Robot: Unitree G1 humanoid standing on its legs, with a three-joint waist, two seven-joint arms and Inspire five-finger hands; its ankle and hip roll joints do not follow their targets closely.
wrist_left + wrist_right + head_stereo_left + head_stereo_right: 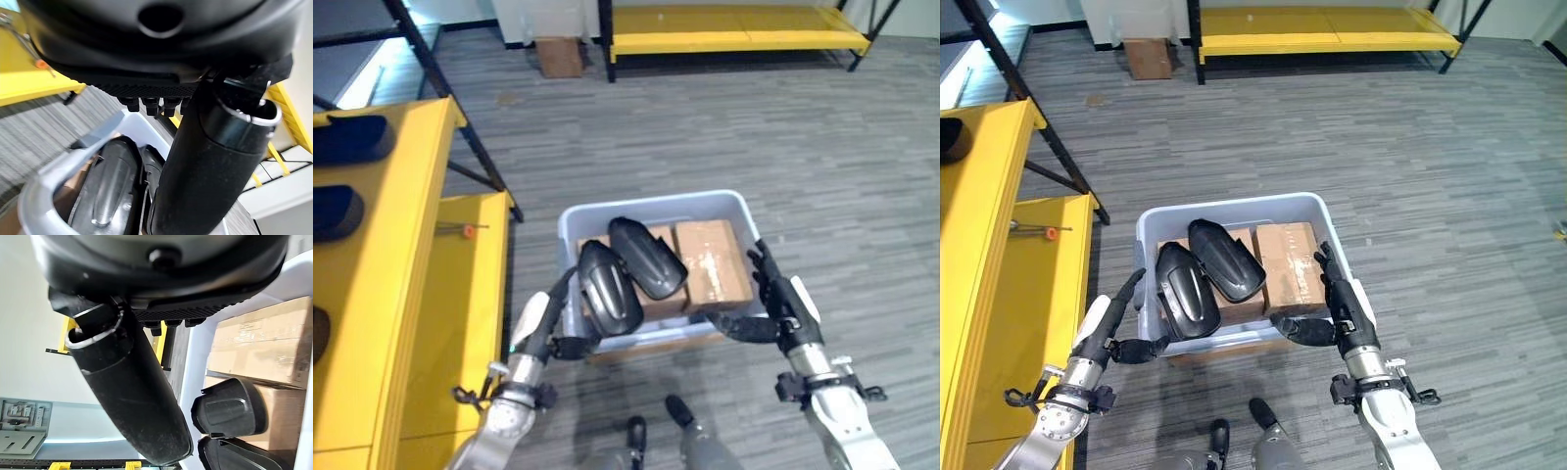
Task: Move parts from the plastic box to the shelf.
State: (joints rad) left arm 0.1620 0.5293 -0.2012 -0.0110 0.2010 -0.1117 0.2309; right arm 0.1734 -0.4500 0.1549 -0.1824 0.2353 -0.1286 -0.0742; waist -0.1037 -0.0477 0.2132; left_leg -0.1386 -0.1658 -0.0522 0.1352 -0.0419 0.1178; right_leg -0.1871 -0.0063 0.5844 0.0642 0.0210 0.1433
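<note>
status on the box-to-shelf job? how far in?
Done: some dark parts already lie on the yellow shelf. In hand: nothing lifted; the left hand and right hand flank the plastic box, fingers straight, thumbs along its near rim. Left: two black parts still rest on the cardboard boxes inside it.

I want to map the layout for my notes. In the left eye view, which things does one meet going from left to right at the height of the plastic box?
Yellow metal shelf → robot's left hand → glossy black curved plastic part → brown cardboard box → robot's right hand.
</note>
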